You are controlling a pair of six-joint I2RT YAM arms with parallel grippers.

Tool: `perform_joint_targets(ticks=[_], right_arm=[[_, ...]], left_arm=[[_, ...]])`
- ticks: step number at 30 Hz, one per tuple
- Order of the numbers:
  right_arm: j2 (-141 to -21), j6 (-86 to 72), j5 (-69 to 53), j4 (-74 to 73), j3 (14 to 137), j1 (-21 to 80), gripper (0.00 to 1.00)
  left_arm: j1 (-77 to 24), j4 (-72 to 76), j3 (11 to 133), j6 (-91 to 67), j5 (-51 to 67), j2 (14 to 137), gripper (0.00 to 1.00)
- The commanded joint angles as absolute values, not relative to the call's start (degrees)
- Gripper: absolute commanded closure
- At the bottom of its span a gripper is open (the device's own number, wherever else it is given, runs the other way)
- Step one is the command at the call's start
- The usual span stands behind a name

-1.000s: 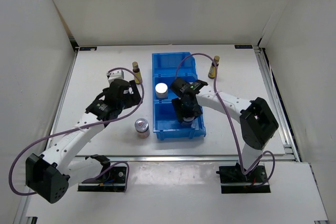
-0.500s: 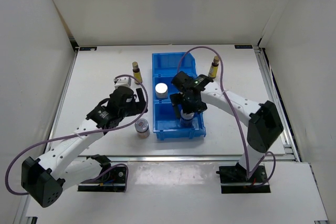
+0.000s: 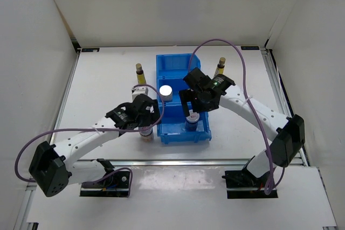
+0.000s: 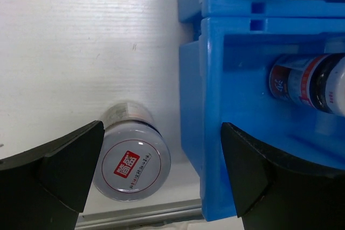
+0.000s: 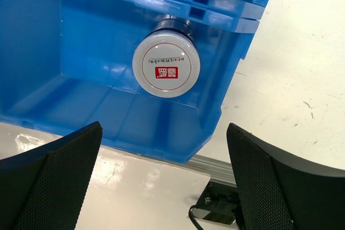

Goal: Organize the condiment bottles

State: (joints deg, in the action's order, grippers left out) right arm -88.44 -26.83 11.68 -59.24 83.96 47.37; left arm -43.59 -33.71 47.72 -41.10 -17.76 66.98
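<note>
Blue bin (image 5: pixel 64 95), red-marked silvery lid (image 5: pixel 166 64)

Laboratory robot test cell, seen from above. Plain white panels (image 3: pixel 32 52) enclose a white table (image 3: pixel 102 79) at the left, top and right of the frame. Aluminium rails (image 3: pixel 281 100) edge it. The cabled left arm (image 3: pixel 86 138) and right arm (image 3: pixel 253 109) are bolted along the bottom.

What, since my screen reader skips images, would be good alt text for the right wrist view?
A short jar with a silvery, red-marked lid stands upright in one compartment of a blue plastic bin, seen from above between the open right gripper's black fingers.
</note>
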Motion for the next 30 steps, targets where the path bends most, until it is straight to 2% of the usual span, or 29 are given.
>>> perform_joint_targets(ticks=[1,9,15,30], right_arm=[[-87.3,-27.6,12.7,-60.5,85.0,47.7,0.01],[-87.3,-27.6,12.7,-60.5,84.5,47.7,0.01],[-87.3,-27.6,12.7,-60.5,83.4,47.7,0.01],[-86.7,-27.6,12.2,-59.9,82.3,47.7,0.01]], left_arm=[[-44.2,-37.8,48.7,-45.2,-21.0,67.2,0.01],[-45.3,-42.2,50.6,-46.6,-29.3,62.9,0.01],[-45.8,-46.8,51.1,-49.3,-29.8,61.0,0.01],[-43.1,-47.4,51.1,-47.6,-18.0,71.1,0.01]])
